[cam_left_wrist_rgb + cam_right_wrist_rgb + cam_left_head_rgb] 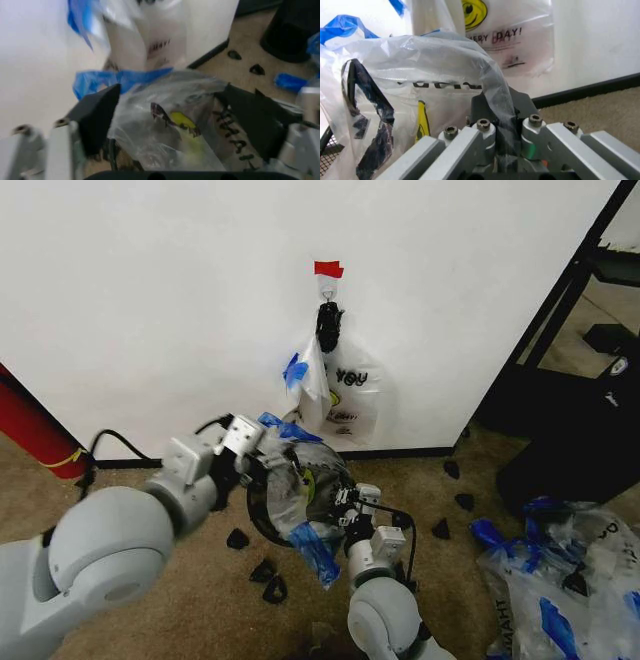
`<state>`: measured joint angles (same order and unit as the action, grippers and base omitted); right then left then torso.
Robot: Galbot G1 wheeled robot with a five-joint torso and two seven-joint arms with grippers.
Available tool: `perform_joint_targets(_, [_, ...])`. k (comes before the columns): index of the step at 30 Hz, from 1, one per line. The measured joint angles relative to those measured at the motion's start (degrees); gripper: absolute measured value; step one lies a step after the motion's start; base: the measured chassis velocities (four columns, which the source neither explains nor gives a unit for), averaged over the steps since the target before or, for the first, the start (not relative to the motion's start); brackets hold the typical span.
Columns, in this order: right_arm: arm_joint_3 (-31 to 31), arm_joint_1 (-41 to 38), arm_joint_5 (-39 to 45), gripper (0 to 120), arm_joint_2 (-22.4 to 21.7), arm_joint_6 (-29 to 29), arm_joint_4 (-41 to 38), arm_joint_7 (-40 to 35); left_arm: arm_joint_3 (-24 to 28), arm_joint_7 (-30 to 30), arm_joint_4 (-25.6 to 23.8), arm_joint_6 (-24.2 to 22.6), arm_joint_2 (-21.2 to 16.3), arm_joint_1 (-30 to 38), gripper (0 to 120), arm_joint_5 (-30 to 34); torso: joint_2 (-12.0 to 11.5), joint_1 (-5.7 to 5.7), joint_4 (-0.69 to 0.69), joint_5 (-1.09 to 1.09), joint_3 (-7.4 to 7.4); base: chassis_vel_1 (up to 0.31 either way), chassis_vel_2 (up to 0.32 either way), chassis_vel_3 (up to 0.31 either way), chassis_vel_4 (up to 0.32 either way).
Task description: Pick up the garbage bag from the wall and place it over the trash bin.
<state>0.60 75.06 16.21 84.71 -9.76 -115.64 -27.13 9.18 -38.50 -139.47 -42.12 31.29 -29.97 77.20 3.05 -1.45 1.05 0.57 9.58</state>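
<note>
Stretching the garbage bag point(300, 510) over the trash bin point(262, 518) near the wall point(150, 300), the right tool point(352, 502) pinches its right edge shut while the left tool point(262, 455), jaws spread, straddles its left side.

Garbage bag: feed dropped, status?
Left gripper open around garbage bag. Right gripper shut on its edge. Bag draped at trash bin, nothing blocking.

Left claw point(170, 123) spread, right claw point(507, 129) clamped.
</note>
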Motion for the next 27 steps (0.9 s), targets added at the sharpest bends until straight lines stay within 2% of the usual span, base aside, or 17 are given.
perform_joint_targets(3, [0.16, -0.08, -0.93, 1, 0.36, 0.17, 0.48, 0.03, 7.4, -4.85, 3.74, -0.12, 2.27, 5.8, 98, 5.48, 0.0, 0.0, 0.0, 0.01, 0.01, 0.0, 0.0, 0.0, 0.0])
perform_joint_targets(5, [0.2, -0.13, -1.13, 1, 0.44, 0.21, 0.63, 0.04, 9.02, -6.29, 4.71, -0.14, 2.92, 7.21, 99, 7.11, 0.0, -0.01, -0.01, 0.0, 0.01, 0.0, 0.0, 0.0, 0.0])
perform_joint_targets(8, [0.28, -0.66, -1.35, 1, 0.72, 0.27, 1.15, 0.05, 13.61, -10.7, 8.25, -0.15, 5.27, 10.62, 99, 12.98, 0.0, -0.01, 0.0, 0.01, 0.01, 0.0, 0.0, 0.0, 0.0])
perform_joint_targets(12, [0.33, -1.09, -1.42, 1, 1.01, 0.28, 1.58, 0.05, 15.15, -13.04, 10.41, -0.14, 7.23, 11.24, 97, 16.07, 0.0, -0.01, -0.02, 0.01, 0.01, 0.0, 0.0, 0.0, 0.0])
perform_joint_targets(17, [0.3, -1.16, -1.44, 1, 1.11, 0.28, 1.61, 0.05, 15.83, -13.43, 11.65, -0.11, 7.8, 11.13, 95, 15.59, 0.0, 0.0, -0.02, 0.0, 0.0, 0.0, 0.0, 0.0, 0.0])
perform_joint_targets(21, [0.22, -1.21, -1.44, 1, 1.19, 0.28, 1.62, 0.05, 16.03, -13.12, 12.42, -0.08, 7.88, 9.98, 86, 14.15, 0.0, 0.0, -0.01, 0.0, 0.01, 0.0, 0.0, 0.0, 0.0])
perform_joint_targets(24, [0.19, -1.26, -1.44, 1, 1.25, 0.28, 1.61, 0.05, 16.02, -12.97, 12.49, -0.06, 7.77, 8.61, 71, 13.89, 0.0, 0.0, -0.02, 0.01, 0.0, 0.0, 0.0, 0.0, 0.0])
perform_joint_targets(25, [0.19, -1.26, -1.44, 1, 1.25, 0.28, 1.61, 0.05, 16.02, -12.97, 12.49, -0.06, 7.77, 8.61, 71, 13.89, 0.0, 0.0, -0.02, 0.01, 0.0, 0.0, 0.0, 0.0, 0.0])
perform_joint_targets(27, [0.17, -1.26, -1.44, 1, 1.3, 0.28, 1.6, 0.05, 16.01, -13.03, 12.59, -0.06, 7.85, 8.1, 62, 13.8, 0.0, 0.0, -0.02, 0.01, 0.0, 0.0, 0.0, 0.0, 0.0])
